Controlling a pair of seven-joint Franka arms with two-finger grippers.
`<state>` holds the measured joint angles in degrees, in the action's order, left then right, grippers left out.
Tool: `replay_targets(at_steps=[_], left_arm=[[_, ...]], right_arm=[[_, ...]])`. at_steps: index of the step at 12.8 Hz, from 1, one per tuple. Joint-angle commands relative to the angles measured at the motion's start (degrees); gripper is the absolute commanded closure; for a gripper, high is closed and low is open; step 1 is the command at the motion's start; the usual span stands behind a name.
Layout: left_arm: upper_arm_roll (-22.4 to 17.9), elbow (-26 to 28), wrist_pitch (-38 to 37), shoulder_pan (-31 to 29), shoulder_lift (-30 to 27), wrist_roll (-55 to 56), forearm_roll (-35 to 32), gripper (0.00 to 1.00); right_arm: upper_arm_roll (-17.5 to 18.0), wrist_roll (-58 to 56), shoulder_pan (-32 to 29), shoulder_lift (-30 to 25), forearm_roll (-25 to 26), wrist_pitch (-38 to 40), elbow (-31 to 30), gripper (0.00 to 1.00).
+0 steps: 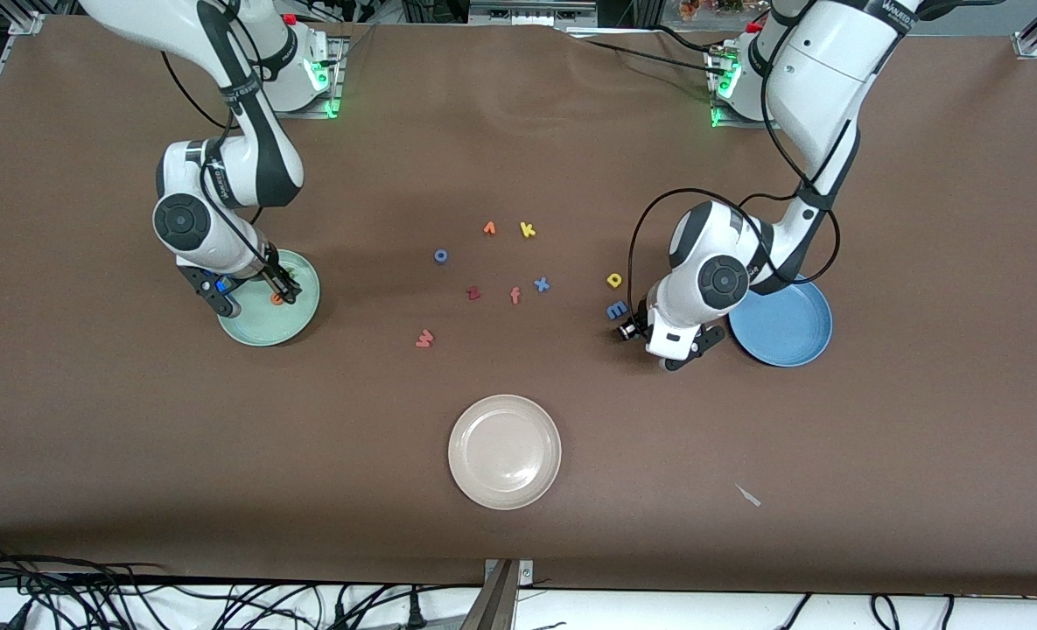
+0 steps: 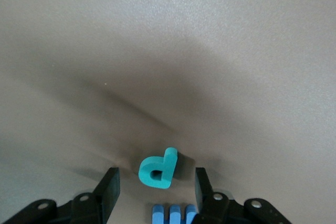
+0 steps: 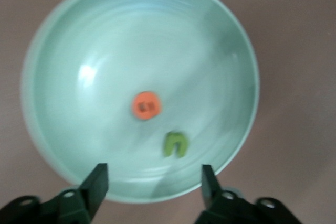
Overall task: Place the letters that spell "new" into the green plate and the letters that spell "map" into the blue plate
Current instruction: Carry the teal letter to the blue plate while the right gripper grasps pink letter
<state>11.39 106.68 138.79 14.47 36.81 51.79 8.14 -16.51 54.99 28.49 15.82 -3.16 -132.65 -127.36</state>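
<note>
The green plate (image 1: pixel 260 331) lies at the right arm's end of the table. In it are the orange "e" (image 3: pixel 146 105) and the olive "n" (image 3: pixel 176 144). My right gripper (image 3: pixel 155 182) hangs open just over the plate, holding nothing. The salmon "w" (image 1: pixel 424 338) lies on the table mid-way. My left gripper (image 2: pixel 156 187) stands low beside the blue plate (image 1: pixel 785 328), open. Its fingers (image 2: pixel 109 192) flank the teal "p" (image 2: pixel 157 169) without touching it. The blue "m" (image 2: pixel 174 214) lies close by, and the yellow "a" (image 1: pixel 614 280) is a little farther from the front camera.
A cream-white plate (image 1: pixel 505 451) sits near the table's front edge. Loose letters lie mid-table: dark red "z" (image 1: pixel 473 293), orange-red "f" (image 1: pixel 515 296), blue "x" (image 1: pixel 541 283), yellow "k" (image 1: pixel 528 229), a blue "o" (image 1: pixel 440 255), an orange piece (image 1: pixel 489 228).
</note>
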Motion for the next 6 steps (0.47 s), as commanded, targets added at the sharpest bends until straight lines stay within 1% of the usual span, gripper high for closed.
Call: replay_targets(at_steps=[1,2,3,4,6], left_arm=[[-0.6,-0.3,0.8,0.6,0.4,-0.5,-0.8,0.40],[-0.5,-0.3,0.8,0.6,0.4,-0.6,-0.9,0.44],[-0.6,-0.3,0.8,0.6,0.4,-0.6,-1.5,0.46],[-0.6,-0.3,0.7,0.5,0.4,-0.6,-1.7,0.53],[-0.5,-0.3,0.7,0.5,0.4,-0.6,-1.7,0.63]], right_arm=[[4.4,3.4,0.4,0.5,-0.7,5.2,8.4,0.00],[6.0,5.0,0.4,2.2,-0.6,5.5,11.7,0.00],[8.6,5.9,0.8,4.0,-0.6,5.4,14.2,0.00],[10.0,5.8,0.9,6.6,-0.5,5.4,18.0,0.00],[11.7,5.4,1.4,13.0,-0.4,5.4,26.6,0.00]])
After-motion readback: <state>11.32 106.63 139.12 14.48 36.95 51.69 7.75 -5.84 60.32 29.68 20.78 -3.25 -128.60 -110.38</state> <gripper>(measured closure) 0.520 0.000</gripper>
